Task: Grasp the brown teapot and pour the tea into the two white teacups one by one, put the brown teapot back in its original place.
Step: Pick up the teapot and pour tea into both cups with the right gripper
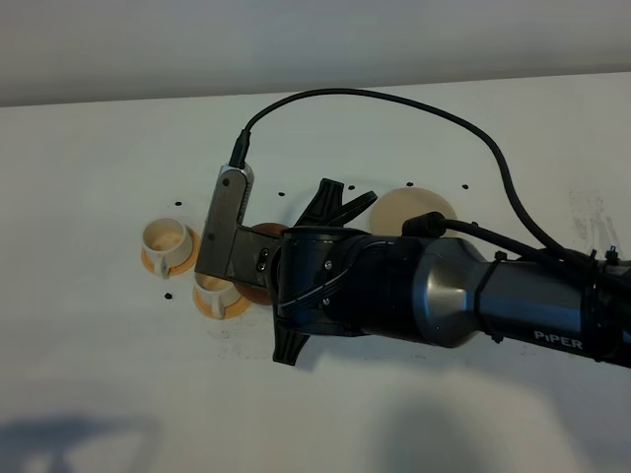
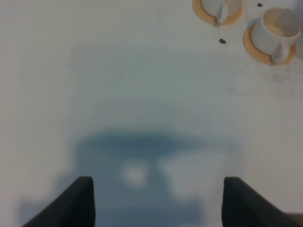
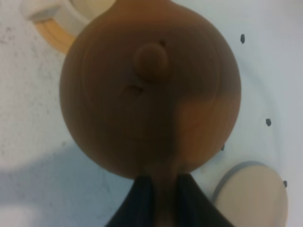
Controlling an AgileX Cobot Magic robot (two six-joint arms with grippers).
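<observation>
A: Where any writing can be read, what is listed?

B: One entry: "PiPER", pale letters on the dark right arm (image 1: 565, 336).

A: Surface and room?

B: White bench (image 1: 118, 355), scuffed, with small black dots. Pale wall (image 1: 296, 39) behind.

A: Grippers and teapot?

B: Right gripper (image 3: 161, 184) clamped on the handle of the brown teapot (image 3: 151, 90). The pot is beside the nearer teacup (image 1: 219, 288), apart from the cream coaster (image 1: 414, 210). The farther teacup (image 1: 166, 236) is on an orange saucer (image 1: 148, 261). Left gripper (image 2: 156, 194) has jaws wide apart.
</observation>
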